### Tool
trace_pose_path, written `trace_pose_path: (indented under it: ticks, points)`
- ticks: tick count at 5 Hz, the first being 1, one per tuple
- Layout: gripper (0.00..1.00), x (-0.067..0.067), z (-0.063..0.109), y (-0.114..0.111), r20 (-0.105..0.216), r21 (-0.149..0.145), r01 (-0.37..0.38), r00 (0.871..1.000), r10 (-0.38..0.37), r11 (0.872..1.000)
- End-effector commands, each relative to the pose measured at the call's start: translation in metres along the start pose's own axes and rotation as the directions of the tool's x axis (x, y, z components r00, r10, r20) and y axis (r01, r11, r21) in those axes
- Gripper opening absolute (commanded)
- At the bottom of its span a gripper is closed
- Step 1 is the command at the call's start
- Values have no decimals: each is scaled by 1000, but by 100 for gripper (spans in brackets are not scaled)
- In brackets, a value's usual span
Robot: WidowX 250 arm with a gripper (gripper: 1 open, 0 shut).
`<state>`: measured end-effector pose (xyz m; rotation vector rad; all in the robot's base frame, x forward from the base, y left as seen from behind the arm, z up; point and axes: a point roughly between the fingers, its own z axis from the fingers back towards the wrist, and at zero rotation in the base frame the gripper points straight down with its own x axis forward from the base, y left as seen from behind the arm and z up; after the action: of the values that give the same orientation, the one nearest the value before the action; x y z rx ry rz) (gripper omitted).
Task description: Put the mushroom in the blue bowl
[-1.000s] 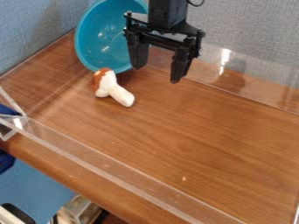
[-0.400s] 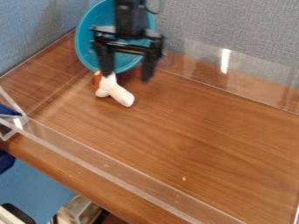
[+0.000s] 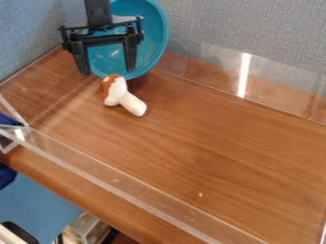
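One mushroom (image 3: 122, 94) just below the wide-open, empty gripper (image 3: 107, 59), apart from it.

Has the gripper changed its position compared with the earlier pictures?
Yes. The gripper moved left across the blue bowl, from its right side to its left; the mushroom stayed put.

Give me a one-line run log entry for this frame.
claw: open, empty | mushroom: lying on table, ungrasped | blue bowl: tilted against back wall, behind claw | phase: pre-grasp
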<state>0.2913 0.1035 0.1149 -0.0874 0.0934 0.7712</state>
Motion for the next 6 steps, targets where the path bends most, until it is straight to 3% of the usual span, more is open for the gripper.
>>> trace_pose_path:
  ticks: [1,2,4,6]
  points:
    - [100,13,12,8,72,-53,-155,985,158,987]
    - [100,16,5,12,74,-78,-306,947,311,949]
    - [100,33,-13,-7,83,-115,-507,852,517,854]
    - [100,52,-33,-14,103,-147,-555,814,571,819]
